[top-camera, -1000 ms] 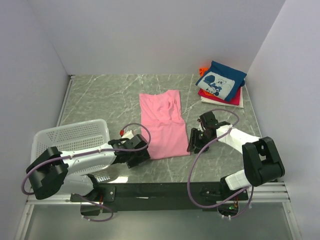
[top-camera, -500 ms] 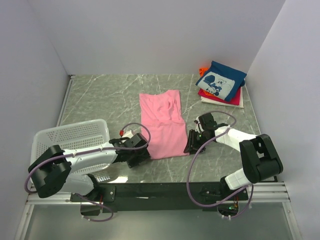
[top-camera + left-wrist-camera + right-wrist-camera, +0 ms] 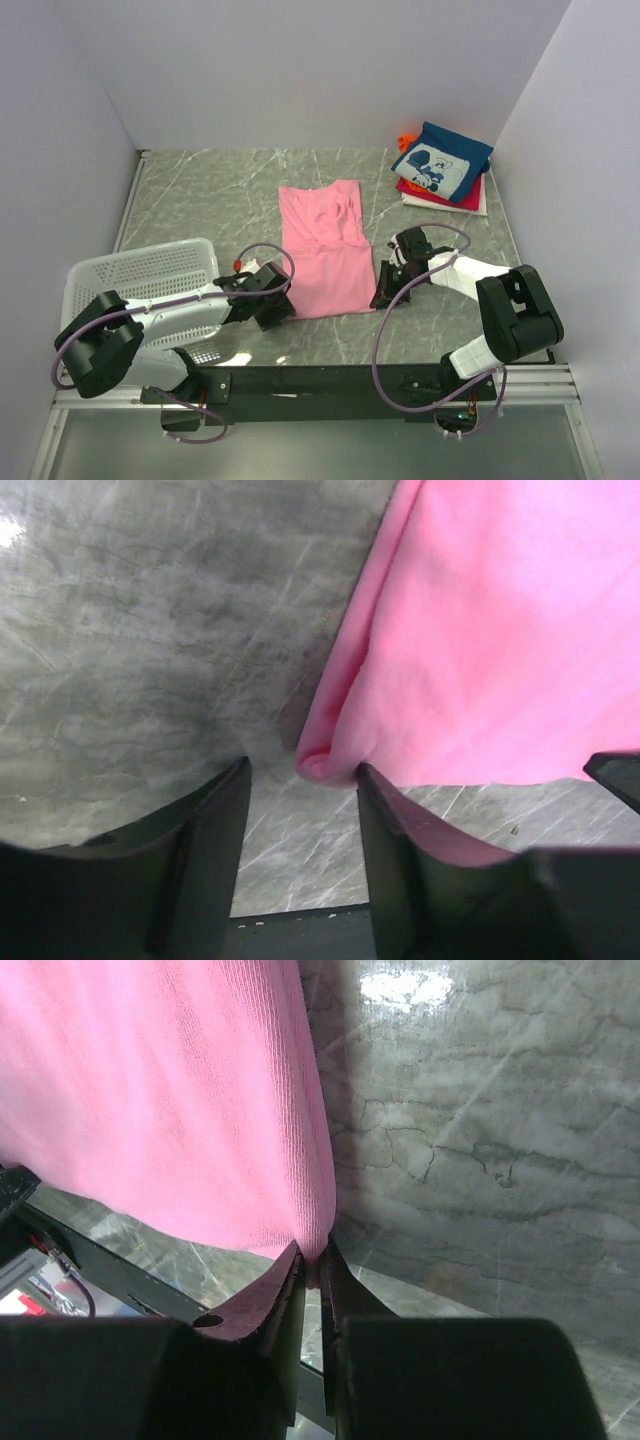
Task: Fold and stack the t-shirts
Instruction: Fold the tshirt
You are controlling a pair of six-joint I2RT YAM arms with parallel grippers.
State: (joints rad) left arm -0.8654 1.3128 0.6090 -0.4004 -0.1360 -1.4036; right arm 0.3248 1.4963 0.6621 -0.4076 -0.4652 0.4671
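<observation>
At the lower left of the top view a white basket is sitting on the grey marbled counter, with the left arm crossing over its near side. Just to the right of it, the left tool is lying low over the counter at the near left corner of the pink shirt. Its two dark fingers are standing spread apart, one on either side of that rolled corner. The fabric is lying in the gap between them, nearer the right-hand finger in the left wrist view, and nothing is clamping it. The pink shirt is lying flat in the middle of the frame, folded into a long strip that is running from the far middle of the counter toward the near edge and getting a little wider at its near end. At the near right corner of the shirt the right tool is sitting low at the counter with its fingers drawn almost together, pinching the rounded edge of the pink cloth between their tips. In the upper right of the top view a stack of folded shirts is resting well apart from the pink one, with a dark blue shirt bearing a white print lying on top, red and white layers under it, and a bit of orange peeking out at its far left.
</observation>
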